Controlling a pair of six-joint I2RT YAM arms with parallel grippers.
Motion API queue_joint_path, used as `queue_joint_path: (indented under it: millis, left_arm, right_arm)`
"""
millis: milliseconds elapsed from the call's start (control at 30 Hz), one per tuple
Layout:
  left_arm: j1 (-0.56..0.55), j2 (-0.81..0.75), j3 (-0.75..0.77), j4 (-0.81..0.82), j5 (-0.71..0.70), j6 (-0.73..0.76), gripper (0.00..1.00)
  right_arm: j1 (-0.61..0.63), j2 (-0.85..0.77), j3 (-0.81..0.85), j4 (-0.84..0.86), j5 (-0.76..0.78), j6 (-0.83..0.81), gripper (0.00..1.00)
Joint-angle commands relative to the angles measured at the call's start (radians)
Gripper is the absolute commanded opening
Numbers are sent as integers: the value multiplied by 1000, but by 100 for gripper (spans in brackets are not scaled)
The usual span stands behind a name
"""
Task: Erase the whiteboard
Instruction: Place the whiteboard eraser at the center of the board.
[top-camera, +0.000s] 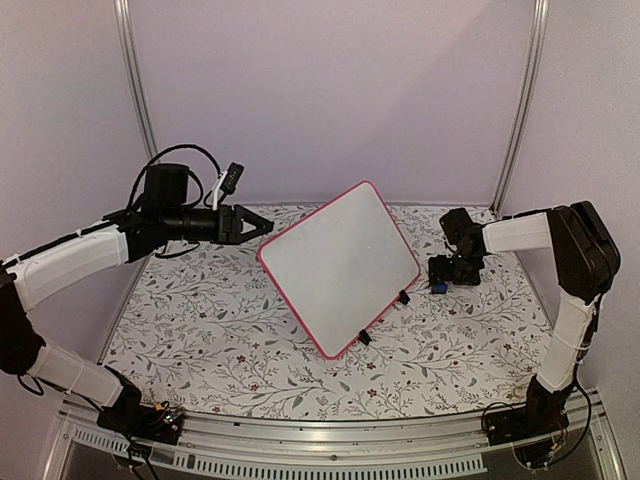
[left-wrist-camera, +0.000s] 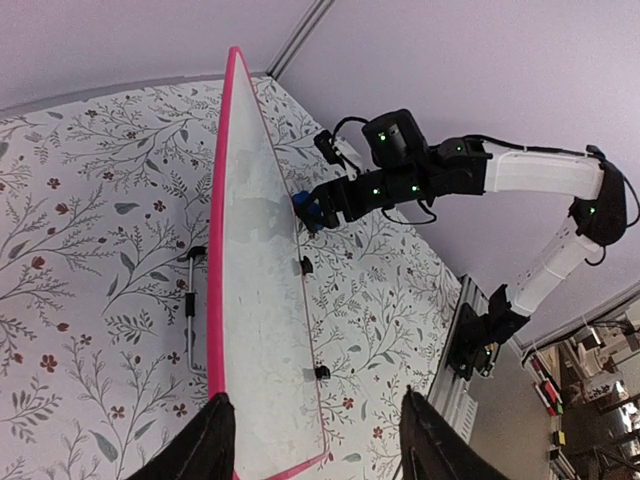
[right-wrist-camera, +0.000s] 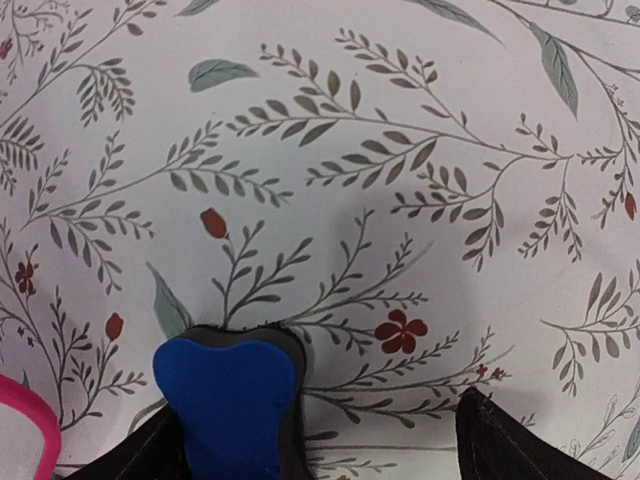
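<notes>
- Floral tabletop (top-camera: 200, 330) between pale walls carries the board (top-camera: 340, 265) at its centre, propped on two feet (top-camera: 403, 297). I can make out no writing on its face.
- Its footed edge runs diagonally, from near-centre out toward far-right.
- Right tool (right-wrist-camera: 330, 445) gapes wide, low over the tabletop just off the board's right corner. The eraser (right-wrist-camera: 230, 400) sits against one finger and clear of the other, so I judge it ungripped.
- From that tool the board lies close to the left, and this arm is the nearer one to the eraser.
- Left tool (top-camera: 262, 228) stands part-spread at the board's left corner, clamping nothing.
</notes>
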Motion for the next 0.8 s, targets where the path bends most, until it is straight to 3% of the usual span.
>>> queue_joint_path:
  millis: [0,267,767]
  left_arm:
    - [14,-32,-9,31,33,-3,55]
    - [15,-73,-12,30,9,15,59]
    - [10,-81,-18,27,-26,23,61]
  right_arm:
    - [52,-71,-20,-95,32,-97,88]
    - [80,-183,-66,-98,-31,-187,89]
    - [106,-259,-42,-144,-6,-339,93]
